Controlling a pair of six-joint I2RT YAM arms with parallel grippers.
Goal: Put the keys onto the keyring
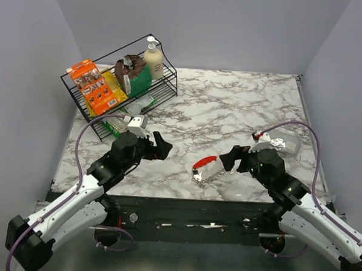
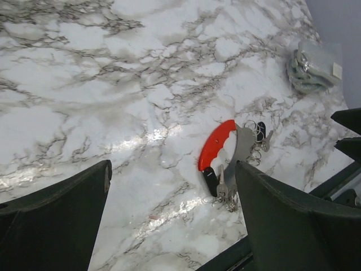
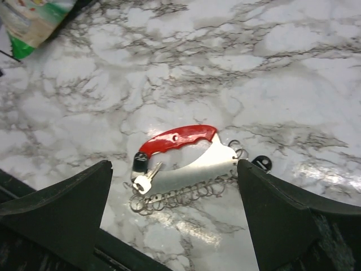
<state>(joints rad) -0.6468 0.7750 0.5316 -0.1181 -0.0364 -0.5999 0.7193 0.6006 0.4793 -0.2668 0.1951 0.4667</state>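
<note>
**Both grippers open, keyring on the table between them**

The left gripper [image 1: 158, 147] has its two dark fingers spread wide, and nothing is between them. The right gripper [image 1: 231, 157] is spread wide too and holds nothing.

The keyring [image 3: 179, 138], a red curved clip joined to a silvery metal plate and a chain of little rings, lies flat on the white marble table [image 1: 243, 102]. It sits between the two grippers, nearer the right one. From the right wrist it lies just ahead of the fingers, in the gap between them. From the left wrist it lies ahead too, close to one finger, and that finger's tip hides part of the chain.

Two keys [image 2: 260, 130], one with a dark oval head and one silvery, lie just beside the end of the keyring farthest from the left gripper. They are too small to tell if they touch the rings. The right wrist view shows only one of these two.

A small silvery key [image 3: 144, 182] lies at the clip's black end.
</note>
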